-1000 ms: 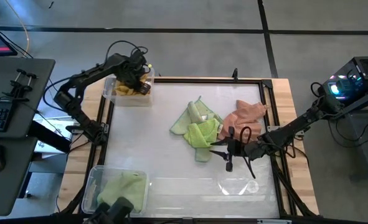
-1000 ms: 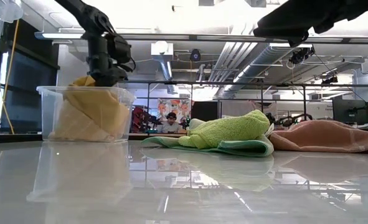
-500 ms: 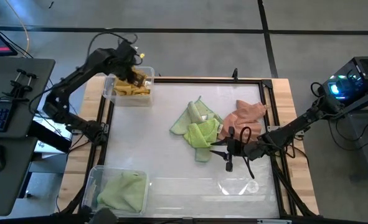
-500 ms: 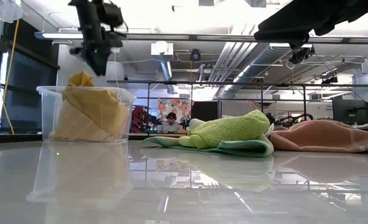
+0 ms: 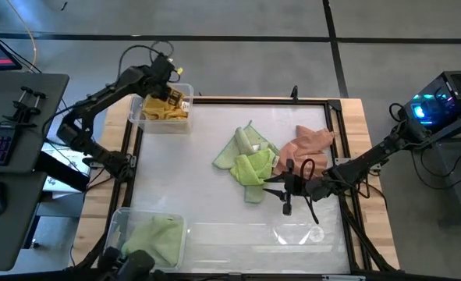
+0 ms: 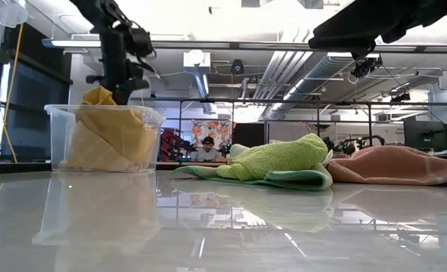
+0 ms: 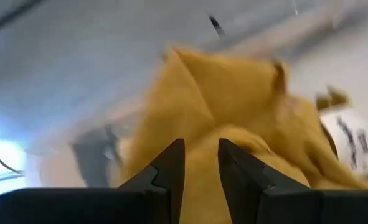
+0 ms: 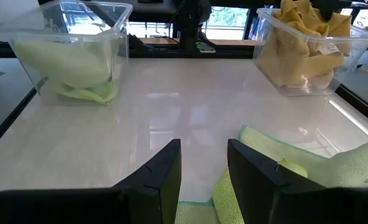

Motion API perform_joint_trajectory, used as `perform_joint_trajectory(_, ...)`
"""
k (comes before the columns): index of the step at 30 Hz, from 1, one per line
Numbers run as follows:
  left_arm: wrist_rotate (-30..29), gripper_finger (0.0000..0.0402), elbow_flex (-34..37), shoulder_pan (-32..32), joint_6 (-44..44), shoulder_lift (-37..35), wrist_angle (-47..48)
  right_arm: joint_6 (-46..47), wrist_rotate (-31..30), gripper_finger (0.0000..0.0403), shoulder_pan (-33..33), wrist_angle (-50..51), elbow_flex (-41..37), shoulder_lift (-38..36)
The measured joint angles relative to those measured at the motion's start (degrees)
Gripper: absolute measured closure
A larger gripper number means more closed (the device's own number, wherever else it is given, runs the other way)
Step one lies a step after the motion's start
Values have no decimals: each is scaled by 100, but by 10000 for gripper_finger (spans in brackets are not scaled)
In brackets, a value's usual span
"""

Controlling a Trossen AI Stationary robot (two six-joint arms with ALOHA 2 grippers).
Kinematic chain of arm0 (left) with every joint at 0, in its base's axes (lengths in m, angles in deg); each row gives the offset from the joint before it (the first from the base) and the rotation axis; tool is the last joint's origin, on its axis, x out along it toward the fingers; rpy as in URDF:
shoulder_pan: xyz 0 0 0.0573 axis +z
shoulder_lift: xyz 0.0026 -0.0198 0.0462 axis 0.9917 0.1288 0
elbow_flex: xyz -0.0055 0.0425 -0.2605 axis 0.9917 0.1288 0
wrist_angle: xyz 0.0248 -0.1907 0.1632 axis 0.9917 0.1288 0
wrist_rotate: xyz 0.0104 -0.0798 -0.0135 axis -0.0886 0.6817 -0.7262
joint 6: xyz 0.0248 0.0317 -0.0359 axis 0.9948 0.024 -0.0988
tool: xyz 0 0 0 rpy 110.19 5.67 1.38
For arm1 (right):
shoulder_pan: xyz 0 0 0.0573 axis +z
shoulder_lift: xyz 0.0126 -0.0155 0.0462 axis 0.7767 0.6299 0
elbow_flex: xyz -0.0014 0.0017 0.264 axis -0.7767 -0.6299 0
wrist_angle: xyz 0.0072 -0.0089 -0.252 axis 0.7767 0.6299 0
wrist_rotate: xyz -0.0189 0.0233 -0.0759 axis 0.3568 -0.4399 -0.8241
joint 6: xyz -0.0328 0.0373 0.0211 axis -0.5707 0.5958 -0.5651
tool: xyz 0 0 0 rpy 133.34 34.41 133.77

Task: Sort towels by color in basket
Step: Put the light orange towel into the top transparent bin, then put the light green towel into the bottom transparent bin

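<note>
Left gripper (image 5: pixel 166 84): I hold it over the mustard towels (image 5: pixel 164 108), fingers slightly apart, gripping one.
Right gripper (image 5: pixel 286 190): parted, empty, waiting beside the lime towel (image 5: pixel 253 166).

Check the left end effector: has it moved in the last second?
Yes. In the low view the left end effector rose clear of the yellow-towel bin, then dropped back, now just above the mustard towels.
</note>
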Motion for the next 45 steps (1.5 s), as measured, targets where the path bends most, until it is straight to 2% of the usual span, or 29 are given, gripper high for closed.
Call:
perform_joint_trajectory(3,359,319,140,-4,4,113,49,-2,0,277,0,0,0,0)
perform_joint_trajectory(9,431,319,413,36,2,327,105,4,0,277,0,0,0,0)
perform_joint_trajectory(14,776,319,473,120,180,397,131,-2,0,277,0,0,0,0)
perform_joint_trajectory(22,758,319,1,111,156,-226,671,-7,-2,277,-2,2,0,0)
perform_joint_trajectory(27,583,319,69,-65,153,-957,270,-52,-2,277,-2,41,0,0)
perform_joint_trajectory(31,558,319,597,-651,287,-1584,-533,-53,-2,277,-2,74,0,0)
perform_joint_trajectory(35,559,319,1323,-1645,-48,-2131,-1632,-173,-3,277,-15,116,0,0)
perform_joint_trajectory(40,560,319,2339,-3255,-277,-2438,-4317,-610,-252,277,-53,125,0,0)
perform_joint_trajectory(43,533,319,2755,-4174,127,-2315,-6080,-699,-183,277,-164,131,0,0)
perform_joint_trajectory(45,481,319,2892,-4721,500,-2139,-6921,-663,110,277,-248,249,0,0)
